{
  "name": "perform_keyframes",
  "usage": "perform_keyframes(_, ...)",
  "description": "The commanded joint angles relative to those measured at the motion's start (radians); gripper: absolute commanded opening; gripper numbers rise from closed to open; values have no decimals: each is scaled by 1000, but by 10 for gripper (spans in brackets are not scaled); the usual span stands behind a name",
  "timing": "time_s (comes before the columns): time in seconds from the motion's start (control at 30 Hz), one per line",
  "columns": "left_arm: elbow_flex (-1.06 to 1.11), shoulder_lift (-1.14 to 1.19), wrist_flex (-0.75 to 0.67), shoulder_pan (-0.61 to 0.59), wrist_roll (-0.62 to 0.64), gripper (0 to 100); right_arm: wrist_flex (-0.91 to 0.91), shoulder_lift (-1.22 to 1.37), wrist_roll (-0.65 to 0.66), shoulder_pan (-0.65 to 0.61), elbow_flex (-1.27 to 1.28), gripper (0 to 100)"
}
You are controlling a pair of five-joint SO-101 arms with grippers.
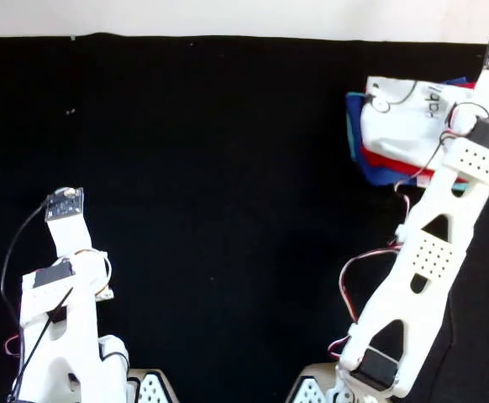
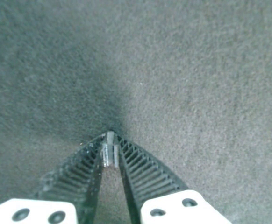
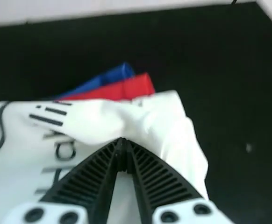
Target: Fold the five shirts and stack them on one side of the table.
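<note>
A stack of folded shirts lies at the table's far right. A white shirt (image 1: 400,122) with dark print is on top, with a red shirt (image 1: 387,161) and a blue shirt (image 1: 377,176) showing under it. The right arm (image 1: 429,252) stretches over the stack. In the right wrist view my right gripper (image 3: 121,140) is shut, its tips against the white shirt (image 3: 145,121), which is rumpled there; no cloth shows between the jaws. The red shirt (image 3: 131,87) and the blue shirt (image 3: 105,79) edges stick out beyond it. My left gripper (image 2: 110,137) is shut, with nothing in it, just above the cloth.
A black cloth (image 1: 228,168) covers the table. The left arm (image 1: 64,277) stands folded at the near left. A white wall (image 1: 228,15) runs behind the table's far edge. Red and black wires (image 1: 370,260) hang along the right arm.
</note>
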Motion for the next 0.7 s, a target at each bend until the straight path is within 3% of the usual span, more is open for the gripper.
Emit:
perform_keyframes(0.0, 2, -4, -20, -4, 8, 12, -228, 13, -9, -16, -36, 9)
perform_keyframes(0.23, 2, -4, -20, -4, 8, 12, -499, 56, -6, -51, -36, 9)
perform_keyframes(0.67, 2, -2, -20, -4, 8, 12, -550, 61, -2, -25, -31, 10)
